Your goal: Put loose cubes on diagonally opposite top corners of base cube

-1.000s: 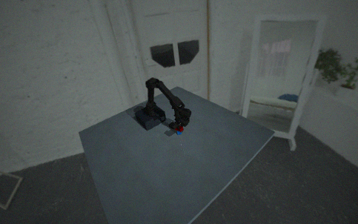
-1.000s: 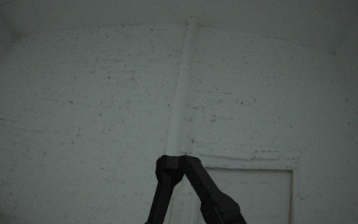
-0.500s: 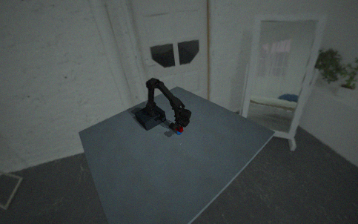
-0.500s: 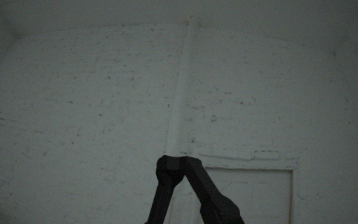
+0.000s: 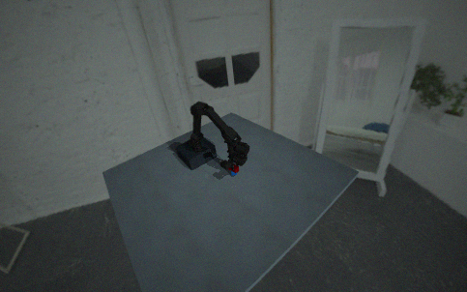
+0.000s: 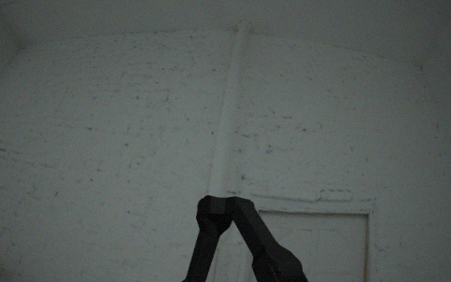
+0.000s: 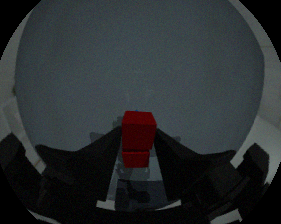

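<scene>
A red cube sits between the fingertips of my gripper, over the blue base cube. Only a tiny blue speck shows past the red cube's far edge in the wrist view. A second red block shows just below the first in the wrist view, with a thin dark line between them. My fingers are slightly open, with their tips very close beside the first red cube's sides. How the cubes rest on the base is mostly hidden by the red cube and the gripper.
The arm's base stands on the blue-grey table, toward its back left edge. The arm's shadow falls beside the cubes. A white-framed mirror stands beyond the table on the right. The exterior view shows the upper arm and the wall.
</scene>
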Available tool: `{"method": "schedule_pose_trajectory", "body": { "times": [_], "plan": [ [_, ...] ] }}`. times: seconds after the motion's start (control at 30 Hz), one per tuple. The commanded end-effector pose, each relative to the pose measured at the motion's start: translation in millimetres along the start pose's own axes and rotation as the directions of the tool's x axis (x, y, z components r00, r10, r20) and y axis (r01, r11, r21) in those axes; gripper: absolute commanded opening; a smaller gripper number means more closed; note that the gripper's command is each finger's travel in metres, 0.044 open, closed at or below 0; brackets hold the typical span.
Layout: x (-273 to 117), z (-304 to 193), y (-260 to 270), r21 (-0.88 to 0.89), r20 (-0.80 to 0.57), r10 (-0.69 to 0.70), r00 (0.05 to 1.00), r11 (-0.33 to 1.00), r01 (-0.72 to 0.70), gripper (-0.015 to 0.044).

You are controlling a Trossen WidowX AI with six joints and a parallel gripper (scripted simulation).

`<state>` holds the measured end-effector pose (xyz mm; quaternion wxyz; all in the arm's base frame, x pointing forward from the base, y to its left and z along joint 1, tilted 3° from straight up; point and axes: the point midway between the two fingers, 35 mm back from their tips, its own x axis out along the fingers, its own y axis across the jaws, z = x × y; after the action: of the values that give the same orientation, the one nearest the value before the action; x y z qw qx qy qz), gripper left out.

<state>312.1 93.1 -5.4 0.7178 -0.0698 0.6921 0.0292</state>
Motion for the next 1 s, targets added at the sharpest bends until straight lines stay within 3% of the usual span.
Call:
{"method": "schedule_pose_trajectory", "body": {
  "times": [0.0,0.97],
  "plan": [
    [0.5,0.2,0.6,0.001,0.001,0.004,1.000,1.000,-0.004,0.0205],
    [-36.0,0.2,-0.1,0.000,0.000,0.000,1.000,1.000,0.000,0.0205]
  ]
}}
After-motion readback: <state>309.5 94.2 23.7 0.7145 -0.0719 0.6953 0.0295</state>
